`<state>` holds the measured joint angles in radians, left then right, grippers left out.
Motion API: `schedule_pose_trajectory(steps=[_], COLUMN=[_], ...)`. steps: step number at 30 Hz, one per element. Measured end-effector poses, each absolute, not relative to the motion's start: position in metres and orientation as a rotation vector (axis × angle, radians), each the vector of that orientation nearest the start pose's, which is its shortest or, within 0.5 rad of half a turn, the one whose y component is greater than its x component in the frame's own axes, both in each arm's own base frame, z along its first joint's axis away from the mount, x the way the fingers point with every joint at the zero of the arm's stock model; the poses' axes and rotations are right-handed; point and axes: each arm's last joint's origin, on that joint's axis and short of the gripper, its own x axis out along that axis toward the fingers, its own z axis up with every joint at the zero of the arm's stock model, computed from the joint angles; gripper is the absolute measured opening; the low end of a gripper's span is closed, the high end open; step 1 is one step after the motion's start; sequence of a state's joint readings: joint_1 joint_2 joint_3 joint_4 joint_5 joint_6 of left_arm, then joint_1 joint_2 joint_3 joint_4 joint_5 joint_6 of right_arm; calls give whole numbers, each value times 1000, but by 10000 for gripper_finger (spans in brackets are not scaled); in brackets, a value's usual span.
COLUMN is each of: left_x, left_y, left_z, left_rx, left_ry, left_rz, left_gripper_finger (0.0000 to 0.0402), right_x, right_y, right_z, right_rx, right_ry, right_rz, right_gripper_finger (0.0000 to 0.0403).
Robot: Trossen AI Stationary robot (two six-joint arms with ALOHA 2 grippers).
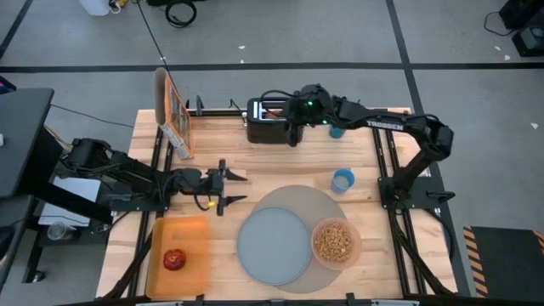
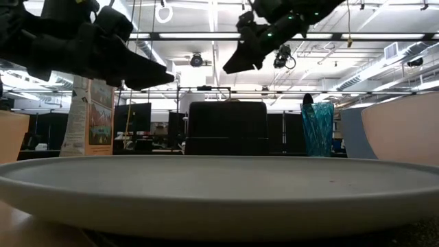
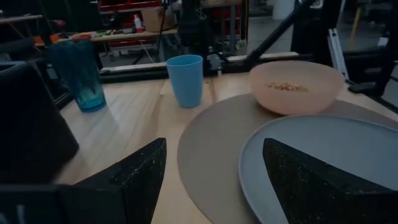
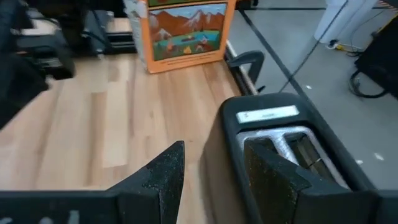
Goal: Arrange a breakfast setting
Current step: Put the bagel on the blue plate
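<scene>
right tool (image 1: 293, 136) spread, empty, over toaster (image 1: 265, 119) slots | left tool (image 1: 234, 187) released beside mat (image 1: 293, 234) | apple (image 1: 174, 259) on tray (image 1: 183, 255) | risk: fingers may snag a slot wall

The left arm reaches low across the counter (image 1: 255, 144), its left hand (image 1: 228, 188) spread open, empty, toward the round mat. The right arm bends in from the right edge, its right hand (image 1: 293, 136) open, directly over the toaster (image 1: 265, 119).
</scene>
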<state>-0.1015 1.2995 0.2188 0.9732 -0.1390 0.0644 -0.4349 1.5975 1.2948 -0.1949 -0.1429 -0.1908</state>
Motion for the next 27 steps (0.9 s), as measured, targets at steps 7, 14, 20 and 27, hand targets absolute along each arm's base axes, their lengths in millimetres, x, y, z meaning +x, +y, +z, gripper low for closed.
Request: schedule_pose_trajectory(steps=[7,14,20,27], left_x=[213,213,213,213], left_y=[-18,-21,-20,-20], left_z=[163,167,168,167], left_rx=[-7,-16,-20,-37], left_ry=[75,25,21,23], left_rz=[36,50,84,90], left_gripper_finger=[274,274,274,274], right_x=[338,323,328,339], right_y=[-160,-192,-219,-228], right_z=[324,336,305,274], right_rx=[-184,-190,-113,-140], right_ry=[549,546,593,672], right_rz=[-316,-346,-289,-258], right_gripper_finger=[172,172,172,172])
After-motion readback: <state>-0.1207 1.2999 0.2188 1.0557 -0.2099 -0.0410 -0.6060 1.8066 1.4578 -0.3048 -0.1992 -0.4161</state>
